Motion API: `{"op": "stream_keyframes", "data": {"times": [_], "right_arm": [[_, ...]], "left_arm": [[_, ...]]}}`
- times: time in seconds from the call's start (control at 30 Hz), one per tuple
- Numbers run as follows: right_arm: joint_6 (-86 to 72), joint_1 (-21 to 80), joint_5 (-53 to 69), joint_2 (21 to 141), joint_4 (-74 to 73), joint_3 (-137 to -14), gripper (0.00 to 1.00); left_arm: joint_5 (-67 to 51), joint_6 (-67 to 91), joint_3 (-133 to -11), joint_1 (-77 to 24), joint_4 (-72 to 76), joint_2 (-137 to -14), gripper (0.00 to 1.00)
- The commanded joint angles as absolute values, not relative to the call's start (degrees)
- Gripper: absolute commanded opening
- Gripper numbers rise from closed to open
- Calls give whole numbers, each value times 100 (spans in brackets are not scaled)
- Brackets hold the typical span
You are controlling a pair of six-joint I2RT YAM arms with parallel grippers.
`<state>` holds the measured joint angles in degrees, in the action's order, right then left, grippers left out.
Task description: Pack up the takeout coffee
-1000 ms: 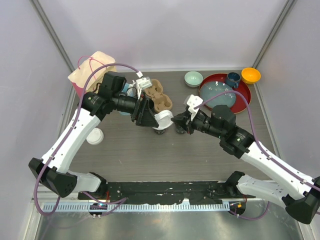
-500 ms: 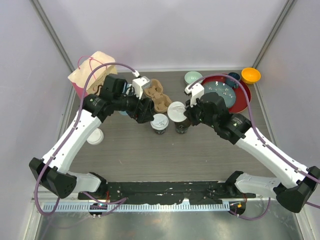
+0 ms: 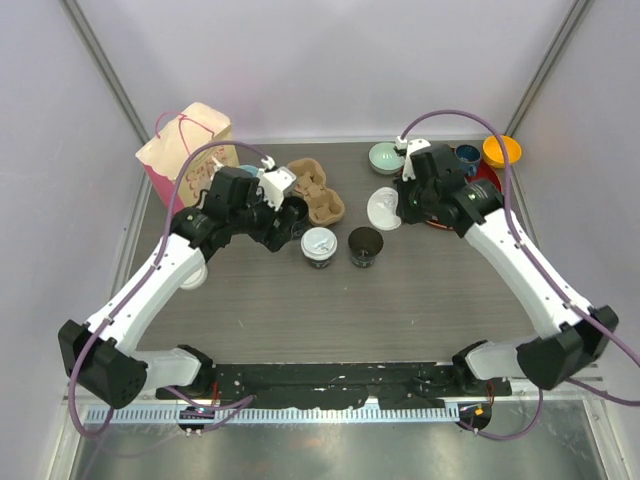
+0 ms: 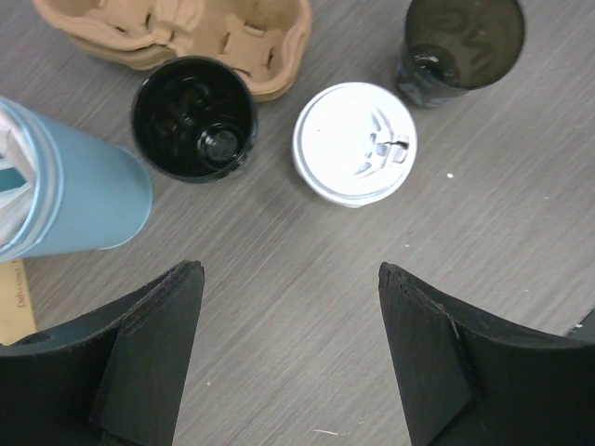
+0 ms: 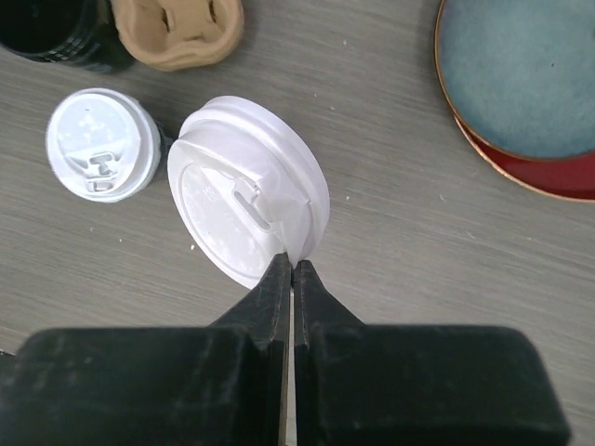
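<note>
Black: lidded cup [image 3: 318, 243] and uncovered cup [image 3: 365, 246], upright side by side, near cardboard carrier [image 3: 315, 192]; right gripper [image 5: 291, 271] pinching rim of loose white lid [image 5: 249, 204]; left gripper [image 4: 289, 275] spread wide, empty.

Your right gripper [image 5: 291, 271] has its jaws pressed together on the near rim of the white lid [image 5: 246, 216]. The lid stands tilted just ahead of the fingertips and a little to their left, with its sip slot turned toward the camera. Just left of the lid sits the lidded cup [image 5: 100, 145]. Farther ahead you see the cardboard carrier [image 5: 177, 30], with a dark object [image 5: 56, 37] to its left, cut off by the frame. Ahead and to the right, a blue plate [image 5: 525, 74] rests on a red tray [image 5: 548, 178]. The grey wood-grain table [image 5: 418, 242] lies beneath it all.
</note>
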<state>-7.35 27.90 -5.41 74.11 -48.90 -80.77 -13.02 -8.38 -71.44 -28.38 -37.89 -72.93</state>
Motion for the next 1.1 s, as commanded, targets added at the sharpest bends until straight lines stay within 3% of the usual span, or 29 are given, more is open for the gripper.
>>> {"op": "stream_keyframes", "data": {"times": [0.0, 0.27, 0.6, 0.9, 1.07], "right_arm": [[-897, 2585, -126, 8111, -6062, -8884, 1], [-739, 2514, 1001, 9614, -6917, -9791, 1], [-624, 2136, 2055, 9755, -6205, -9106, 1], [-396, 1942, 2127, 10028, -6135, -9131, 1], [-325, 1925, 2083, 10055, -6126, -9202, 1]], "left_arm": [[-791, -1151, -6786, -2821, -3173, -6996, 80], [-878, -1327, -6706, -2813, -3243, -7005, 79], [-1204, -1345, -6689, -2821, -3340, -7092, 79], [-1397, -1275, -6715, -2821, -3340, -7259, 79], [-1582, -1046, -6873, -2935, -3357, -7479, 71]]}}
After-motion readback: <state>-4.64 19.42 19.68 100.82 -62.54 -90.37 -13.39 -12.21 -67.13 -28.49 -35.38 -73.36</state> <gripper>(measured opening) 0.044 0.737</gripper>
